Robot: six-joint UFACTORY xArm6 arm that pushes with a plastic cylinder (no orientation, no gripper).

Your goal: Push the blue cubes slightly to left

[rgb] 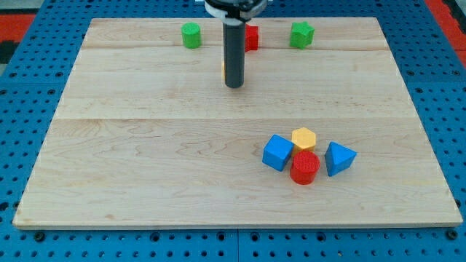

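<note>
A blue cube (277, 152) lies at the lower right of the wooden board (145, 145). A blue triangular block (339, 158) lies to its right. Between them sit a yellow hexagonal block (303, 138) and a red cylinder (305, 167), all packed close together. My tip (234, 85) rests on the board in the upper middle, far up and to the left of the blue cube and touching none of that group.
At the view's top stand a green cylinder (191, 35), a red block (251, 37) partly hidden behind the rod, and a green block (301, 34). A sliver of yellow (223, 68) shows behind the rod. A blue pegboard (29, 87) surrounds the board.
</note>
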